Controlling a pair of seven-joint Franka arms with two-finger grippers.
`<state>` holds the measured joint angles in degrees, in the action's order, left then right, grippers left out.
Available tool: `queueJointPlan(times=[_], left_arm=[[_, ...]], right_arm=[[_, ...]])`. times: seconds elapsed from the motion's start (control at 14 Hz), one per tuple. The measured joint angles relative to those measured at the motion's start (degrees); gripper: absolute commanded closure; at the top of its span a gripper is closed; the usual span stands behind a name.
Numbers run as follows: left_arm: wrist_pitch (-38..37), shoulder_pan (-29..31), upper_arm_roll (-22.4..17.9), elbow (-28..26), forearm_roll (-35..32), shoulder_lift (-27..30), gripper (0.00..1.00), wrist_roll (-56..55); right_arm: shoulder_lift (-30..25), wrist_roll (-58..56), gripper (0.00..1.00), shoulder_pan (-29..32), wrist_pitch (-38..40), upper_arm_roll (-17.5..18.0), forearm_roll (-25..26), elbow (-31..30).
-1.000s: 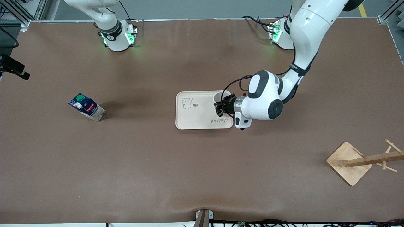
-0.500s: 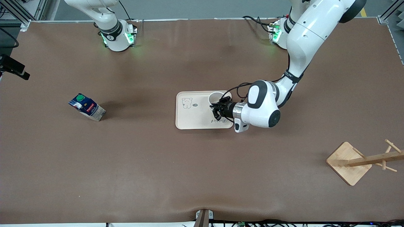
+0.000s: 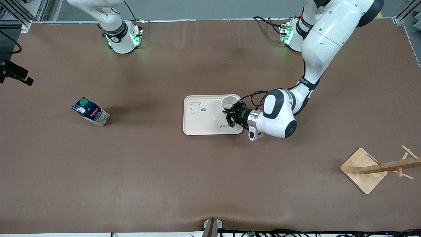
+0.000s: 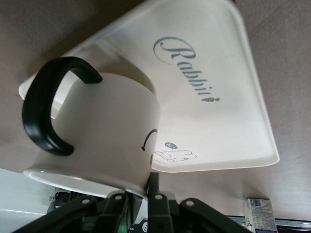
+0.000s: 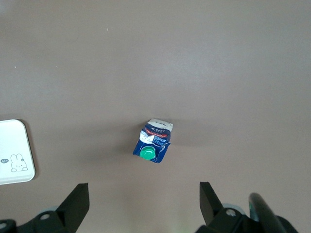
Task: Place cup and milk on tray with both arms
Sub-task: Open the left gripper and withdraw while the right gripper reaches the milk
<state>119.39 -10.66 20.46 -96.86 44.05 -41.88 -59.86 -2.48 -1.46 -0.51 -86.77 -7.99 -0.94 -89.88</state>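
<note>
The white cup sits at the corner of the cream tray nearest the left arm's base; whether it rests on the tray or hangs just above it does not show. My left gripper is shut on the cup's rim. In the left wrist view the cup shows its black handle and part of the smiley, over the tray, with my left gripper at its rim. The milk stands on the table toward the right arm's end. My right gripper is open, high over the milk.
A wooden stand with pegs is at the left arm's end, nearer the front camera. A black device juts in at the right arm's end. The tray's corner shows in the right wrist view.
The left arm's wrist has dropped and swung toward the front camera. The cup shifted a little toward the tray's middle, then back toward its corner. The milk has not moved.
</note>
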Motion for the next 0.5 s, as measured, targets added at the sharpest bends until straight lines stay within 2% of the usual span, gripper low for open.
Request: queueJointPlan(times=[0.07, 0.14, 0.5], left_arm=[[-0.01, 0.07, -0.13, 0.02, 0.00, -0.21, 0.58, 0.00], [-0.05, 0.09, -0.22, 0.06, 0.00, -0.39, 0.01, 0.00], [-0.12, 0.05, -0.26, 2.33, 0.00, -0.47, 0.00, 0.00]], right_arm=[[0.12, 0.00, 0.00, 0.00, -0.22, 0.08, 0.00, 0.00], [0.42, -0.02, 0.00, -0.03, -0.68, 0.19, 0.00, 0.00], [5.06, 0.01, 0.00, -0.81, -2.96, 0.71, -0.04, 0.46]])
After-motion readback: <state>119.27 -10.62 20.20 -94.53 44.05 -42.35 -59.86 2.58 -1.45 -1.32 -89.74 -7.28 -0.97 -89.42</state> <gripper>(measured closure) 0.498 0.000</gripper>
